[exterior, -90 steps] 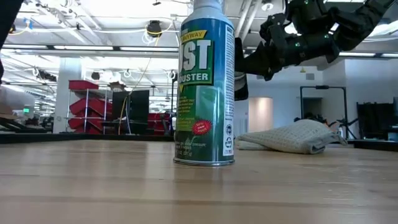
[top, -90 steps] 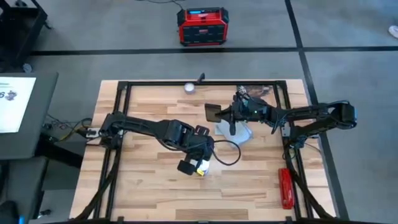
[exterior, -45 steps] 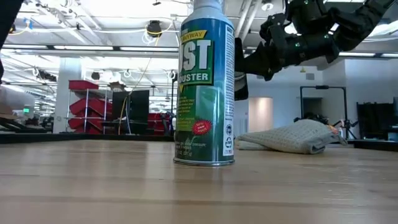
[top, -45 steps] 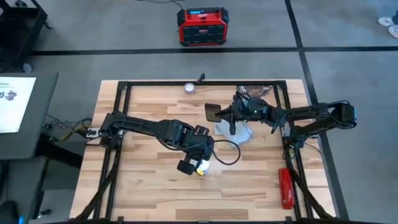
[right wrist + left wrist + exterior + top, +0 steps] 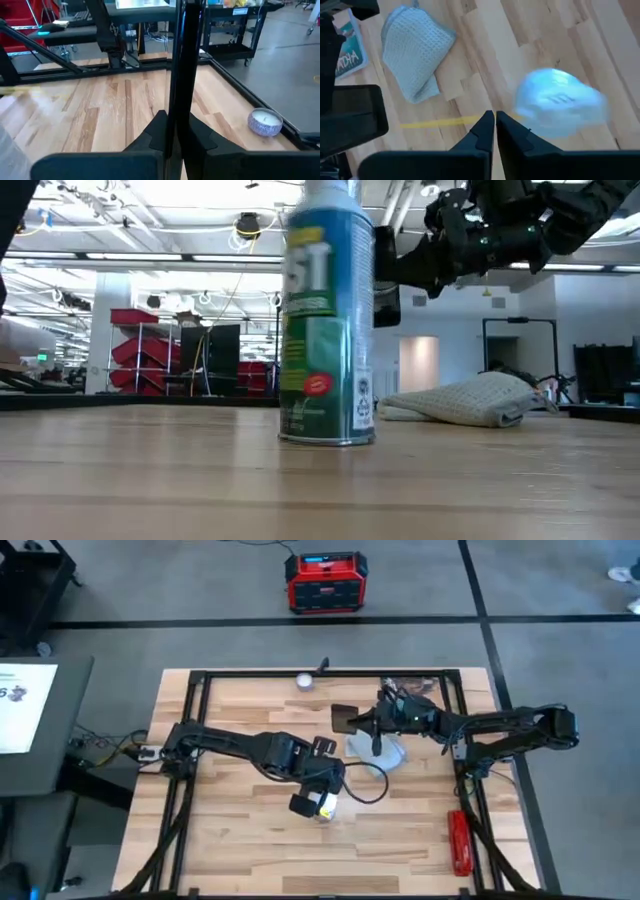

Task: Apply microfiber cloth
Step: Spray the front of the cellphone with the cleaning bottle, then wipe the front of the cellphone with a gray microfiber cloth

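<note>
1. The microfiber cloth (image 5: 390,756) lies crumpled on the worktop (image 5: 240,840), at about 2 o'clock from the middle. Nothing holds it. It is folded over itself in a soft heap, not spread flat.
2. The right gripper (image 5: 175,116) is clamped on the black phone (image 5: 178,50). It holds the phone up in the air, just at 11 o'clock from the cloth. I think the phone is held up like this so the cloth can wipe it.
3. The left gripper (image 5: 495,124) has its two fingers pressed together with nothing between them. It is near the middle of the worktop, right beside the dust spray can (image 5: 328,310). The can stands upright at about 8 o'clock from the cloth.
4. I think the left gripper has to go to the cloth next, because the right one is busy with the phone.
5. Some things are hard to see. From above, the right arm hides part of the cloth. The right wrist view sees the phone only edge-on, as a thin black bar. The words on the can are hard to read. A picture card (image 5: 347,55) is cut off behind the phone.
6. A small candle (image 5: 265,122) sits at 12 o'clock by the far edge.
</note>
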### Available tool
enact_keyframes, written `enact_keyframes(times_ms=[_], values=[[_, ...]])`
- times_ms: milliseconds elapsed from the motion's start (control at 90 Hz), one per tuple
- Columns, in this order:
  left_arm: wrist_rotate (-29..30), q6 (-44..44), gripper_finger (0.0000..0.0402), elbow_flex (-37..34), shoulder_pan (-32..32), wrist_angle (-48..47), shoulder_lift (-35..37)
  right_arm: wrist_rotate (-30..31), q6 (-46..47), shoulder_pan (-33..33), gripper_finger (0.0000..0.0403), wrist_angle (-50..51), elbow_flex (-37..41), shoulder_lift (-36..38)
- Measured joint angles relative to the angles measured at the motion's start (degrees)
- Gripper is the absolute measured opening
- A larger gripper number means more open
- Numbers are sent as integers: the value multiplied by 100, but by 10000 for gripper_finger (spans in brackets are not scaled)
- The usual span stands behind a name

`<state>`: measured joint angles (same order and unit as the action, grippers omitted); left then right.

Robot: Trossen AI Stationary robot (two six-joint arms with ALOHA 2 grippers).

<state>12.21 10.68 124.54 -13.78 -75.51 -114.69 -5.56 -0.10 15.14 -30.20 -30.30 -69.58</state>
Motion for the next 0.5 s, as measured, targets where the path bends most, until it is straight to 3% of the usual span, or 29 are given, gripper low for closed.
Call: enact_keyframes(times_ms=[278, 500], values=[[177, -62, 6, 254, 2, -95, 0, 147, -122, -2, 14, 554, -2, 519], [468, 61, 65, 474, 279, -155, 17, 464, -278, 153, 14, 1345, -4, 1174]])
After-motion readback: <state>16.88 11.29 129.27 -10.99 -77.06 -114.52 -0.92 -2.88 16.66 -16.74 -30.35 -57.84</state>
